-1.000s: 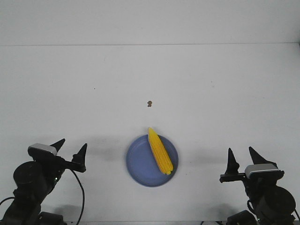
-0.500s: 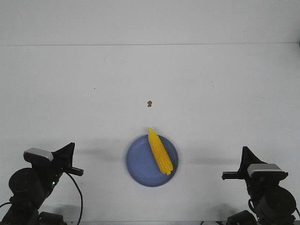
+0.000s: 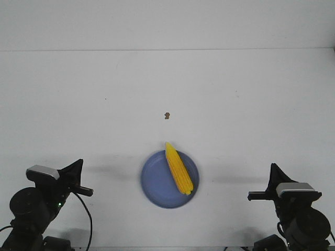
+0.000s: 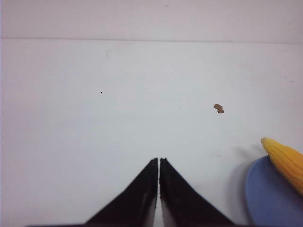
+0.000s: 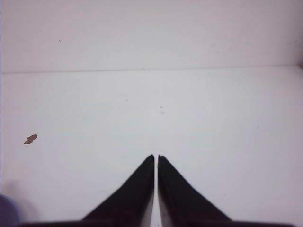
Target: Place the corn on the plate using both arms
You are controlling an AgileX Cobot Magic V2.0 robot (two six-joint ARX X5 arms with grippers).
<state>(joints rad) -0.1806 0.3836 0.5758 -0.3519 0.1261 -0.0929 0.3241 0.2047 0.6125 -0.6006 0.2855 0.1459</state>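
Front view: corn (image 3: 178,168) seen lying diagonally on plate (image 3: 168,179), tapered tip projecting past far rim, butt inside. Task judged complete. Left pincer (image 3: 78,180) and right pincer (image 3: 264,189) parked at near tabletop (image 3: 104,94) corners, well apart from plate, jaws pressed together, nothing gripped. Brown speck (image 3: 166,115) noted beyond plate.

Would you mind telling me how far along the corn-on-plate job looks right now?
It looks done: the corn lies across the plate, its tip just over the far rim. Nothing is in hand; the left tool and right tool are both shut and empty, parked near the table's front corners, well apart from the plate. Nothing appears left to do.
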